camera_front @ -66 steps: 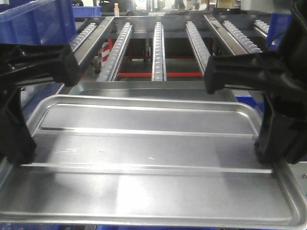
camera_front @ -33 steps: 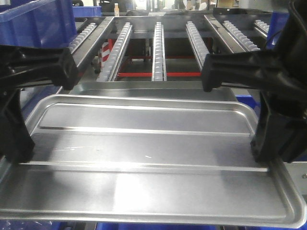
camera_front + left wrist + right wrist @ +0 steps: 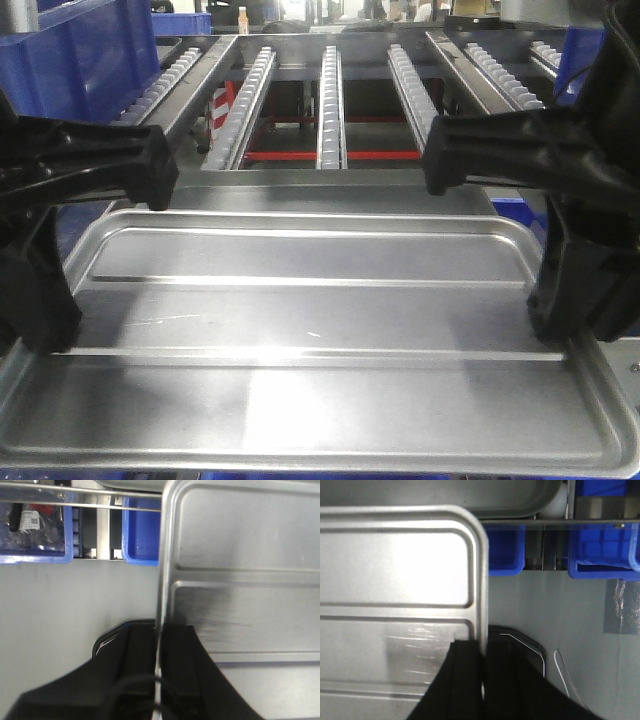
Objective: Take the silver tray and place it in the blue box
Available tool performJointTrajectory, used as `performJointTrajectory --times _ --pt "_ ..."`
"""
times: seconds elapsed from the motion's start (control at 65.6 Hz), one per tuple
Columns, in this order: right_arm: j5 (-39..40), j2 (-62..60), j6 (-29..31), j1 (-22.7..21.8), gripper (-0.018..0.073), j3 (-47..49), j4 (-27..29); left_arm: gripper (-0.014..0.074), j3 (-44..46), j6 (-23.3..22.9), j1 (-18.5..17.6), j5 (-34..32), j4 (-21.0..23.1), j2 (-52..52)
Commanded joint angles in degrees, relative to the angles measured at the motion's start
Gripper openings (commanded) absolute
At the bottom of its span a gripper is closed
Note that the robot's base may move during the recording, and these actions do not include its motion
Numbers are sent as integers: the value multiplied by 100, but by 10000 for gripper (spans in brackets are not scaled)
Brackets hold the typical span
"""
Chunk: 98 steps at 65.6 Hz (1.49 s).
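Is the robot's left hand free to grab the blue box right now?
Probably not. The left hand is shut on the silver tray, so it is full; the blue box sits farther off.

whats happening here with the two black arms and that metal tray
A two-armed robot is carrying the silver tray between its arms. The left gripper is shut on the tray's left rim, and the right gripper is shut on its right rim. The tray hangs roughly level in front of a roller rack. It is not in the blue box yet, which stands at the far left.
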<state>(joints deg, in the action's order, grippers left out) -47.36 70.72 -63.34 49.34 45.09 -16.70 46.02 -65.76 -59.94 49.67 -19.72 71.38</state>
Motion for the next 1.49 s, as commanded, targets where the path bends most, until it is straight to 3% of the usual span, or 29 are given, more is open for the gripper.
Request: performJointTrajectory --times 0.0,1.478 --pt "-39 -112 15 -7 56 109 -251 -7 111 -74 -22 6 -160 -109" --pt "-94 -112 15 -7 56 109 -258 -8 111 -74 -22 123 -160 -109"
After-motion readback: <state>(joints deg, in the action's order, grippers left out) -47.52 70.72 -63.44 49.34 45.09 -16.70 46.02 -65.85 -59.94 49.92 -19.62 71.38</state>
